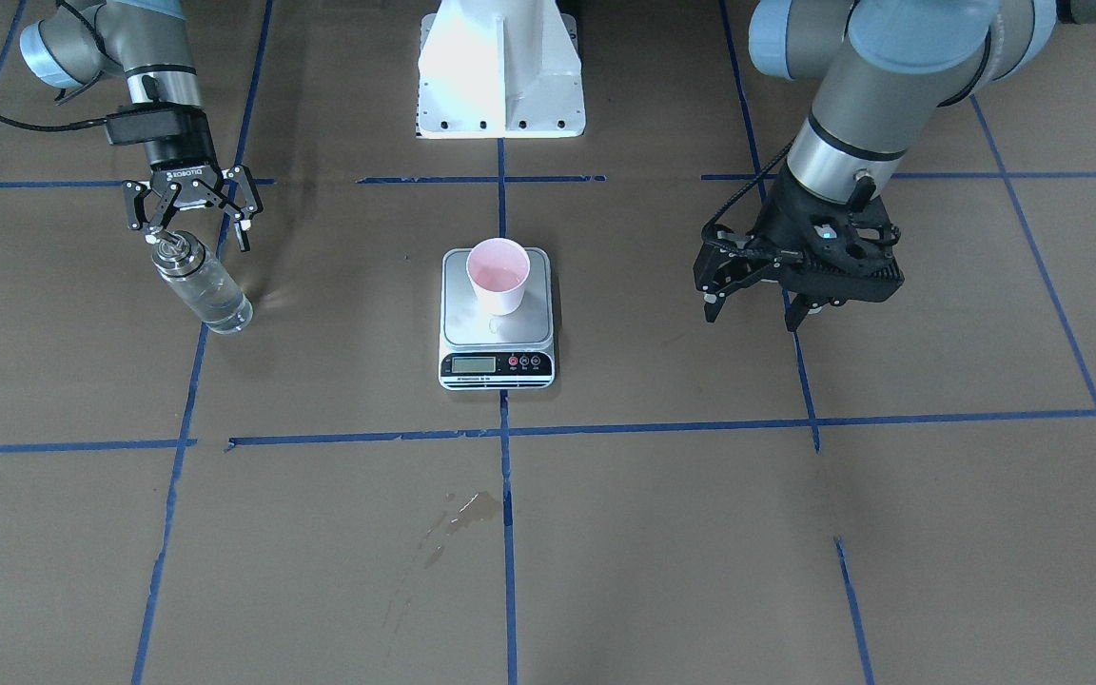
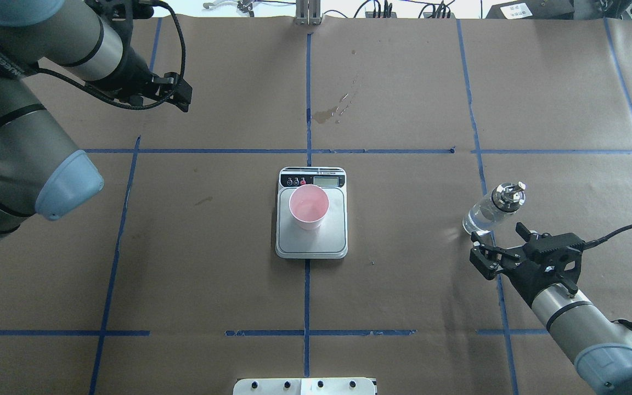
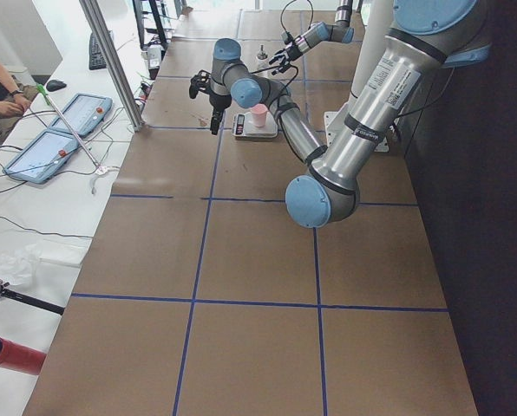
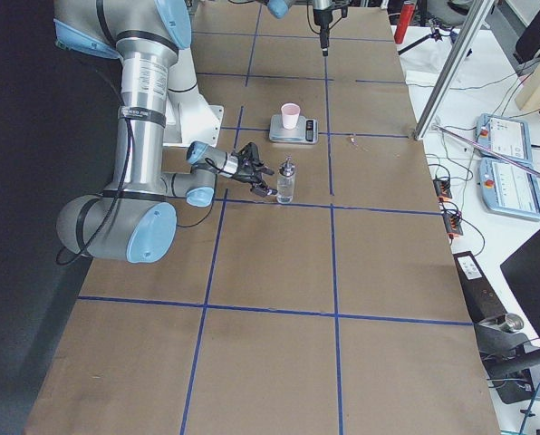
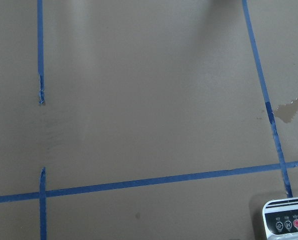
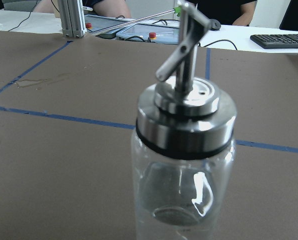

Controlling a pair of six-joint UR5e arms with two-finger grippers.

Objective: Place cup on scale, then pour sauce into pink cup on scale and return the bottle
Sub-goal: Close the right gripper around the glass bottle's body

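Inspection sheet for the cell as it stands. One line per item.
Surface: brown paper with blue tape grid; wet stain on the operators' side of the scale.
Job's things: cup upright on scale; bottle upright on the paper, clear liquid inside.
Clutter: nothing seen.
Grippers: right gripper open, by the bottle's cap; left gripper open, empty.
Cables: black cable at the right wrist, clear of the job's things.
Surroundings: side bench with tablets; a person's arm.

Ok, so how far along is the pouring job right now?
Done: the cup sits on the scale. Whether anything's been poured in, I can't tell. In hand: nothing; the bottle stands upright on the table, the open right gripper just beside its cap. Remaining: either the pour and return, or only the arm's retreat.
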